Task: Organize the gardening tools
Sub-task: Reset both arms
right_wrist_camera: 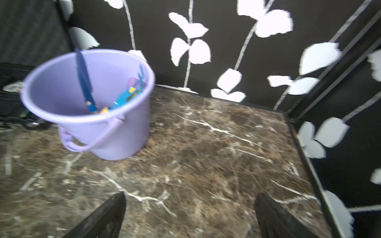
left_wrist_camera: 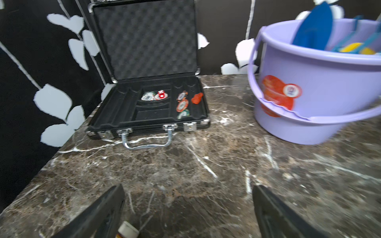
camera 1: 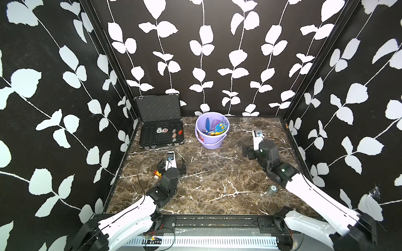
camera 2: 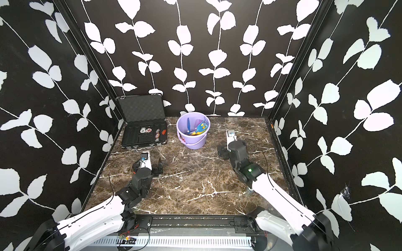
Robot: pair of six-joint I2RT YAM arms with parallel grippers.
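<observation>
The left claw [left_wrist_camera: 188,186] is being held wide over the table [left_wrist_camera: 206,160], with nothing in it. The right claw [right_wrist_camera: 191,194] is likewise being held wide and empty above the table.

The tools [camera 1: 215,128] are being kept in the bucket [camera 1: 212,142]. The bucket is standing ahead of the left claw and to its right, and ahead of the right claw and to its left, well apart from both. A blue spade [right_wrist_camera: 83,76] is being propped blade-up against the bucket's inner wall, on the side nearer the left claw. Light blue and yellow pieces are being seen heaped beside it, too tangled to be told apart.

An open case [left_wrist_camera: 115,111] is lying ahead of the left claw, with chips [left_wrist_camera: 182,105] in its tray. A yellow-and-red toy [camera 1: 157,173] is lying just beside the left claw, on its left. Whether it is being touched cannot be told.
</observation>
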